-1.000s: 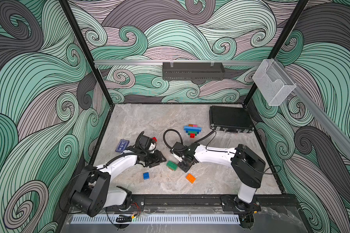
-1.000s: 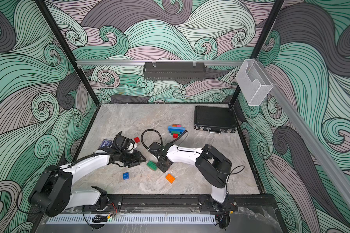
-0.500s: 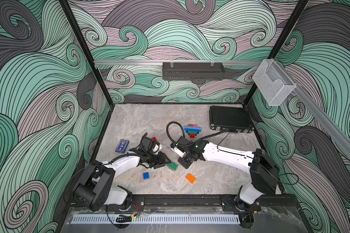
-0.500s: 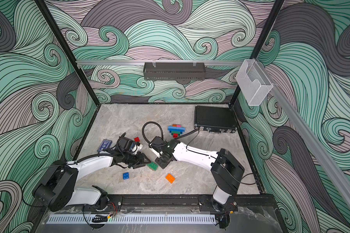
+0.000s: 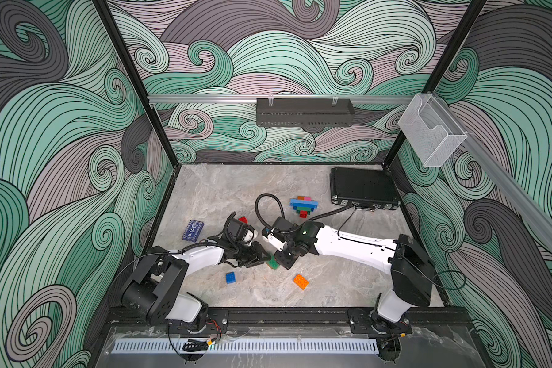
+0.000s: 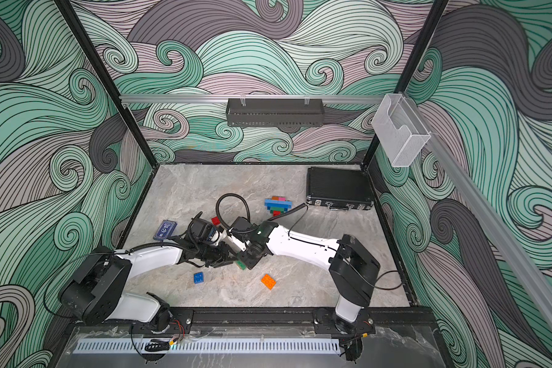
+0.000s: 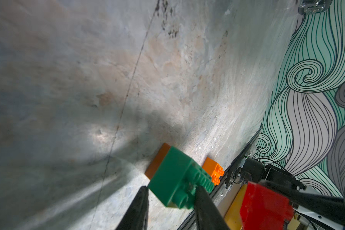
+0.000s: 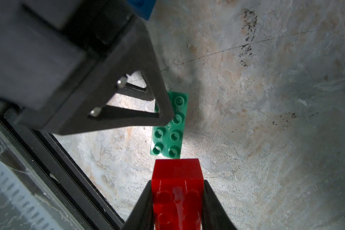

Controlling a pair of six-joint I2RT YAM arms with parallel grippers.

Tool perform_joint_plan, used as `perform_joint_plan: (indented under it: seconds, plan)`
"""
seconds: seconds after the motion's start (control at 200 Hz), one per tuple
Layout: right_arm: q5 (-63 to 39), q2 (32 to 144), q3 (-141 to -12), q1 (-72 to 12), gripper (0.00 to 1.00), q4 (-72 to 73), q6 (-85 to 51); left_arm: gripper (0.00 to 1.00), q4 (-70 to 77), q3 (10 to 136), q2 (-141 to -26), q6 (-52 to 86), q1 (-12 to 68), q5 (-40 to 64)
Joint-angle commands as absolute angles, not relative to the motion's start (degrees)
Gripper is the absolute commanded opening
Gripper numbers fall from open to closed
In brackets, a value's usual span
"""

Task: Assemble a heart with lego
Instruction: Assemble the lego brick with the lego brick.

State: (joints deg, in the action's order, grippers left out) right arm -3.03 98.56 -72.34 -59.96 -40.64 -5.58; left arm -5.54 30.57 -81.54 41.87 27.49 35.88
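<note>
My left gripper (image 7: 170, 189) has a finger on each side of a green lego brick (image 7: 177, 179) that lies studs up on the table (image 5: 272, 263) (image 6: 240, 264), but it is not yet shut on that brick. My right gripper (image 8: 177, 183) is shut on a red brick (image 8: 177, 179), held a little above the green brick (image 8: 171, 139). In both top views the two grippers (image 5: 262, 258) (image 5: 284, 259) meet at the front middle. A partly built stack of blue, green, red, pink and orange bricks (image 5: 303, 205) (image 6: 278, 204) lies further back.
Loose bricks lie close by: blue (image 5: 230, 277), orange (image 5: 300, 281) and another red (image 5: 243, 219). A flat dark blue card box (image 5: 193, 230) sits at the left. A black case (image 5: 362, 188) fills the back right corner. The front rail (image 8: 68, 159) runs close to the grippers.
My left gripper has moved right to the green brick and partly closed round it. The right arm has lifted, still holding the red brick, now a little above the green one.
</note>
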Motion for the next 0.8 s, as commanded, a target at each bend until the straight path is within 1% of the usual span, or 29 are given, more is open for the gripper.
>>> perform_joint_plan:
  seconds: [0.0,0.215,0.565,0.796]
  plan:
    - [-3.04,100.63,-74.75,-60.71,0.3,-42.17,-6.84,0.38,-5.71,29.28,-81.83,43.08,27.78,34.83]
    - [-1.6,102.39,-76.0,-61.22,0.29,-43.31,-8.31,0.4,-6.81,29.27,-77.4,43.77,27.22,35.06]
    - [-0.28,104.09,-78.12,-62.3,0.29,-45.22,-10.97,0.4,-7.73,28.58,-76.34,44.21,24.85,33.69]
    - [2.71,106.93,-80.45,-63.85,0.29,-47.0,-13.17,0.4,-6.69,28.02,-77.7,44.15,24.44,33.61]
